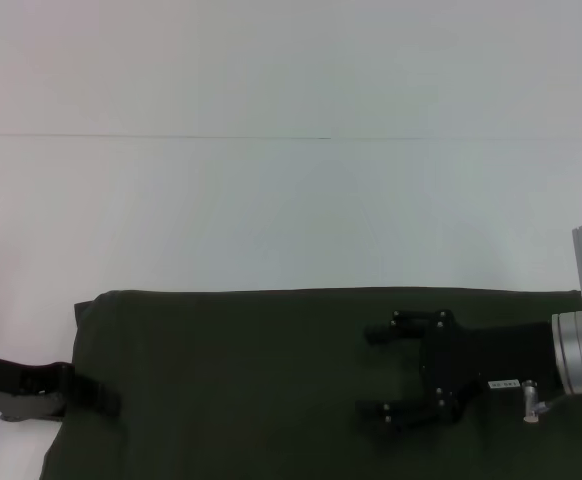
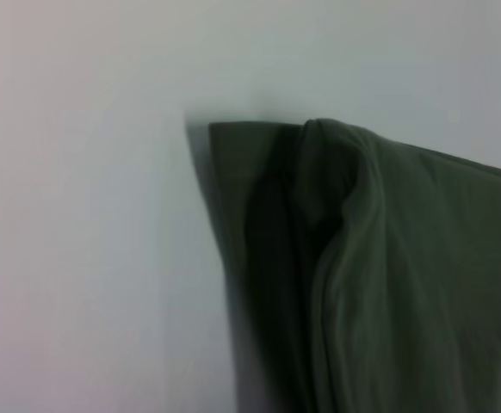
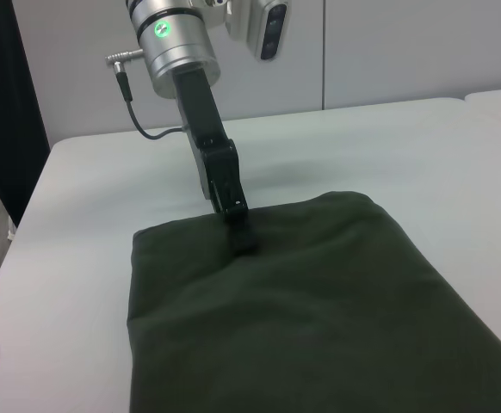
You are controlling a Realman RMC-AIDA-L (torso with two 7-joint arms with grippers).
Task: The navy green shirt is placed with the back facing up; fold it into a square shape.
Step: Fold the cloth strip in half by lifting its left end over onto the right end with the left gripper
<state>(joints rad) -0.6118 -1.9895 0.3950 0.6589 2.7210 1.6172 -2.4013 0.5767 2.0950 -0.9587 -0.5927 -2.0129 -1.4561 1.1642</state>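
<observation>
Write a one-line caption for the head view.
Right end effector open over the folded navy green shirt; left end effector at its left edge.

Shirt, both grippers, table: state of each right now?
navy green shirt: already folded into layers, plain side up, flat on the table, its left edge bunched.
left gripper: low at the shirt's left edge, tip touching the cloth.
right gripper: open, over the shirt's right half, holding nothing.
table: white, bearing the shirt.
</observation>
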